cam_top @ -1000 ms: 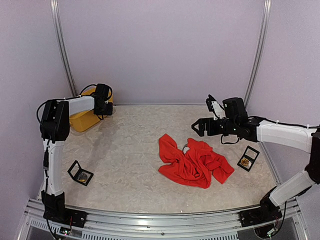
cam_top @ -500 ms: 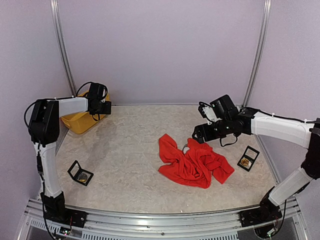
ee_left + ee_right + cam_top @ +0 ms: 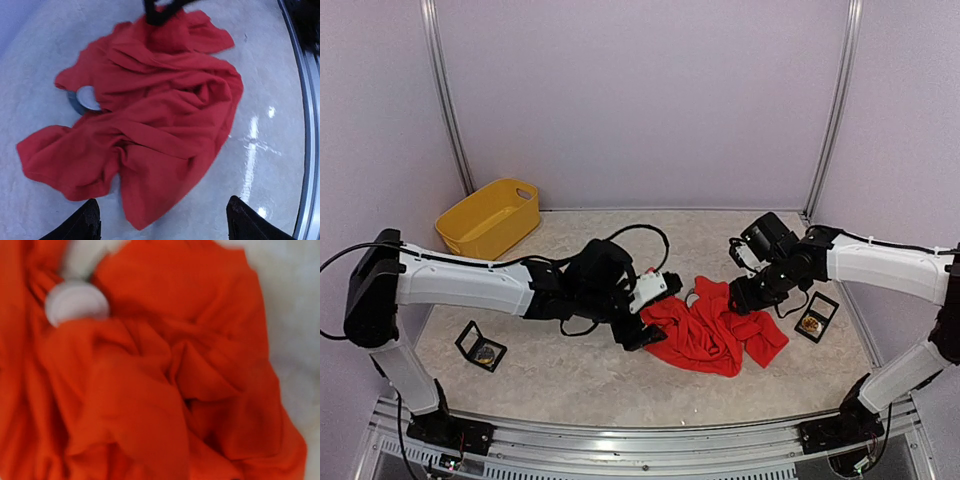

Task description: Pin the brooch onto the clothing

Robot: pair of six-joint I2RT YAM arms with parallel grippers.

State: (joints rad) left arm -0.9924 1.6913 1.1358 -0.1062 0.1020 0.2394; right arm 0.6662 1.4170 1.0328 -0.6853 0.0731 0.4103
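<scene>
Left end effector (image 3: 638, 335) hangs wide open at nine o'clock of the crumpled red shirt (image 3: 715, 335) on the counter (image 3: 570, 375), maybe to spread it flat for pinning, while I cannot tell if right end effector (image 3: 745, 297), at one o'clock, is open.

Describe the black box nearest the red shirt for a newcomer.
Find the crumpled bright red cloth T-shirt mid-table. Just right of it lies a small black open box holding something gold. Its twin lies far off on the left.
</scene>
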